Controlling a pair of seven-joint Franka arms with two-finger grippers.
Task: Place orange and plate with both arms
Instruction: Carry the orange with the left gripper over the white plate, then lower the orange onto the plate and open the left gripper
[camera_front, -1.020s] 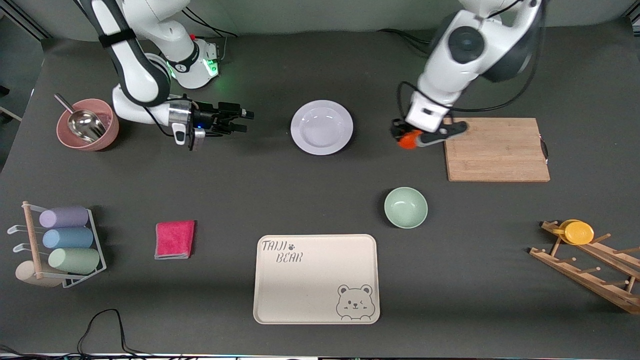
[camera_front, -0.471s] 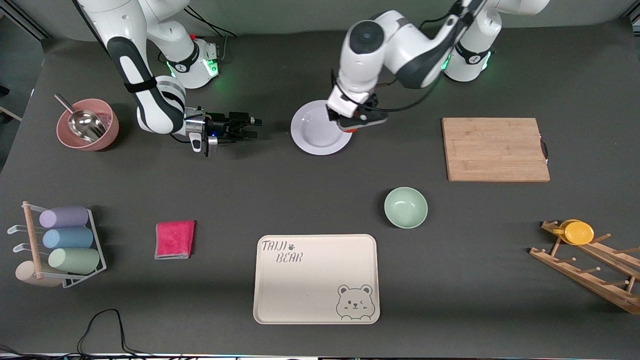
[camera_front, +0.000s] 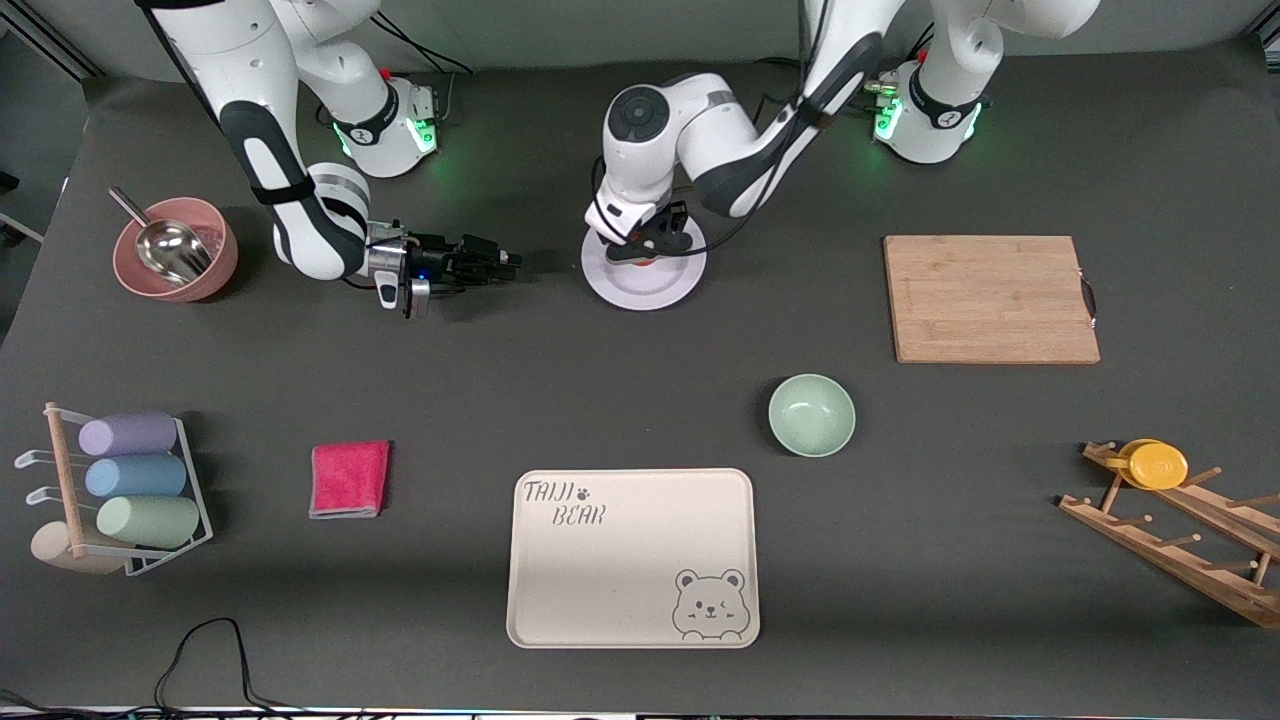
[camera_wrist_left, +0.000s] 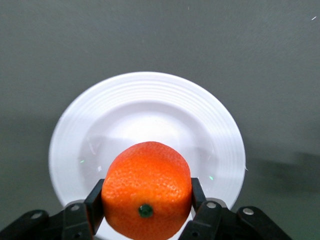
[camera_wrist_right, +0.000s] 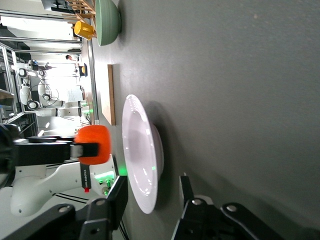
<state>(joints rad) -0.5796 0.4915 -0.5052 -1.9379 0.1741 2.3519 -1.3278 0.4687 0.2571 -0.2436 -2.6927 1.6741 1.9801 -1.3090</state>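
Observation:
The pale plate (camera_front: 655, 287) lies on the table between the two arm bases. My left gripper (camera_front: 640, 254) hangs just over the plate's middle, shut on the orange (camera_front: 643, 263). In the left wrist view the orange (camera_wrist_left: 146, 192) sits between the two pads (camera_wrist_left: 95, 199), stem dimple toward the camera, with the plate (camera_wrist_left: 150, 115) below. My right gripper (camera_front: 508, 264) is open and empty, low over the table, beside the plate on the right arm's side, pointing at the rim, not touching. The right wrist view shows the plate (camera_wrist_right: 142, 155) edge-on ahead of that gripper (camera_wrist_right: 152, 197), with the orange (camera_wrist_right: 94, 145) above it.
A wooden cutting board (camera_front: 990, 298) lies toward the left arm's end. A mint-green bowl (camera_front: 811, 415) and the beige bear tray (camera_front: 632, 557) lie nearer the front camera. A pink bowl with a scoop (camera_front: 175, 250), a red cloth (camera_front: 349, 478) and a cup rack (camera_front: 120, 490) stand toward the right arm's end.
My left gripper has carried the orange from beside the cutting board to over the plate and lowered it. My right gripper has crept a little toward the plate.

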